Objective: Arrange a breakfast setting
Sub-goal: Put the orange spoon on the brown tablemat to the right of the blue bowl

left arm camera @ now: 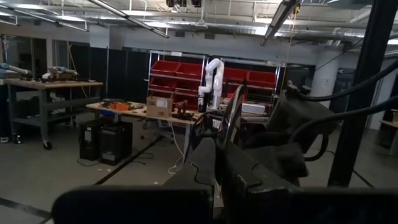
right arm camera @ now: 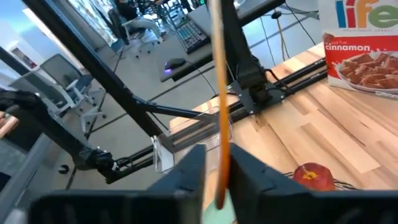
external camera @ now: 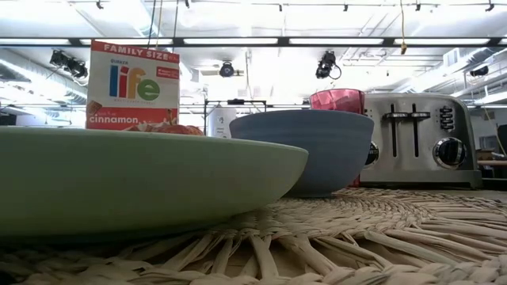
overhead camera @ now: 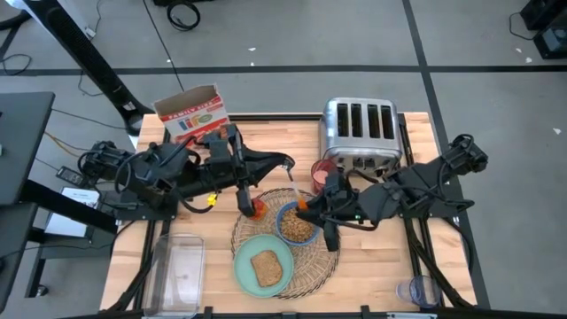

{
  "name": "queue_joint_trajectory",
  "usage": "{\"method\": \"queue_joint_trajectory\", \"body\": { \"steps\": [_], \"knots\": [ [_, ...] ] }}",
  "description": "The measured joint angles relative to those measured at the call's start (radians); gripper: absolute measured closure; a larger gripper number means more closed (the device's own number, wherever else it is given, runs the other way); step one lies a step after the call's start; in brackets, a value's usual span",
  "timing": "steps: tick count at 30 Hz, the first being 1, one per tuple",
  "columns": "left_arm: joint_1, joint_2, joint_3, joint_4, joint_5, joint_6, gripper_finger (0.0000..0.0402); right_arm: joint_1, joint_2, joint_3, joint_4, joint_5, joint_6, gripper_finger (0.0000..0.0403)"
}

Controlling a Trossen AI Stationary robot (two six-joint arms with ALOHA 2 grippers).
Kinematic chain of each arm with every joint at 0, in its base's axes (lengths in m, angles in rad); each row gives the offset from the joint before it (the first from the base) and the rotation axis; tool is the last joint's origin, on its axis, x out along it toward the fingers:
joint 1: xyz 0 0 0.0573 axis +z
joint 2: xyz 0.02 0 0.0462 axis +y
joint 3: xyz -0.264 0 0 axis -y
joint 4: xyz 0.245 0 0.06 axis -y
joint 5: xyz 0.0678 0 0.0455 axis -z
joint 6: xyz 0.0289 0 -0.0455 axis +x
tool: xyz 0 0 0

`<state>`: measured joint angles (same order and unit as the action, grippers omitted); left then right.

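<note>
While the left gripper [overhead camera: 251, 206] holds the spoon's head end, the right one takes the handle. The right gripper [overhead camera: 306, 206] sits over the blue bowl [overhead camera: 298, 223], jaws clamped on the spoon [right arm camera: 218, 124]. In the right wrist view the orange handle runs straight out between the two fingers [right arm camera: 252, 177], its long axis in line with the gripper's reach and pointing out past the jaws; the spoon's far end is out of frame. From above, only a speck of orange [overhead camera: 302, 203] shows at the bowl's far rim.

So the spoon is already in hand, and the bowl lies directly under the jaws, filled with cereal. The right arm is plainly the nearer one. My read: the spoon goes down in or beside the bowl, and its handle direction decides how it lands.

The plate [overhead camera: 244, 257] with toast [overhead camera: 267, 268] sits on the mat's near-left part, the pink cup [overhead camera: 322, 174] in front of the toaster, on the worktop [overhead camera: 372, 266]. The left jaws are closed.
</note>
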<state>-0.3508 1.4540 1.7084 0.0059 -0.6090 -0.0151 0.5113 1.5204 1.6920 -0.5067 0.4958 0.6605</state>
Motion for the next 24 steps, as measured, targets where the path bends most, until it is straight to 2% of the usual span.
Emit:
{"method": "queue_joint_trajectory", "body": {
  "steps": [3,9,15,19,24],
  "knots": [
    [-0.001,0.0,0.0,0.0,-0.001,0.0,0.039,-0.002,0.0,0.0,-0.003,0.003,0.015,0.0383],
    [0.0,-0.004,0.0,-0.018,-0.003,-0.017,0.0368,-0.006,0.0,0.0,-0.008,-0.003,0.074,0.0389],
    [-0.013,-0.062,0.0,-0.198,-0.001,-0.057,0.0278,0.03,-0.018,0.0,-0.015,0.006,0.222,0.0393],
    [-0.051,-0.135,0.0,-0.388,-0.003,-0.113,0.0212,0.095,-0.024,-0.002,-0.147,0.041,0.377,0.0393],
    [-0.129,-0.202,0.0,-0.622,-0.002,-0.2,0.0176,0.18,-0.031,-0.132,-0.181,0.057,0.634,0.0393]
  ]
}}
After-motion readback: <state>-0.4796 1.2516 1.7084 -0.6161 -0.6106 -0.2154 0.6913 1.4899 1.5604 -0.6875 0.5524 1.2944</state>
